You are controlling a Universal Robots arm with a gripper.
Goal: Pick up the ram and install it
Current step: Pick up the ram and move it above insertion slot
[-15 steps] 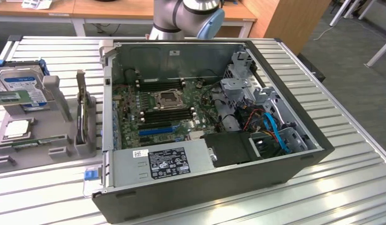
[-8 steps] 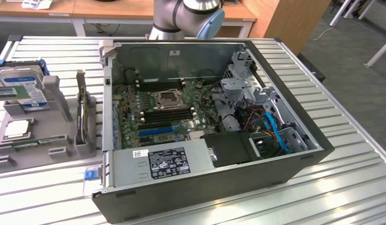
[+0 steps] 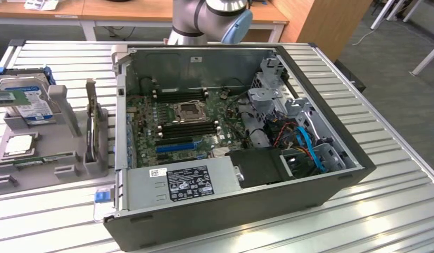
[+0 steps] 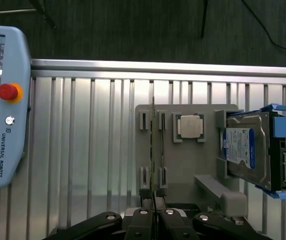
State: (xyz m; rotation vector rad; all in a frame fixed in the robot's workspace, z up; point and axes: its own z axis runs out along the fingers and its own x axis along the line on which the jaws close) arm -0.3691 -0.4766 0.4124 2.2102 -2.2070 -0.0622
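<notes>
Ribbed metal worktop [image 3: 385,211]. Pincer [image 4: 153,210] closed on ram, holding it raised above holder. Another ram stands on edge in grey holder [image 4: 183,165], beside processor [image 4: 188,126] and drive [image 4: 245,150]. Ram judged light, stiff, fragile: grip flat faces mid-length, clear of contacts. Case [image 3: 224,221] open at exterior view's centre; board slots [image 3: 191,126] look vacant.

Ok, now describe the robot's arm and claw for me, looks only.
The arm is smooth silver-grey tubing with rounded joints, one closed by a light-blue cap. The claw is matte black: jointed link bars fastened with round silver pins, narrowing to two slim fingers. No cables or markings are visible on either.
</notes>
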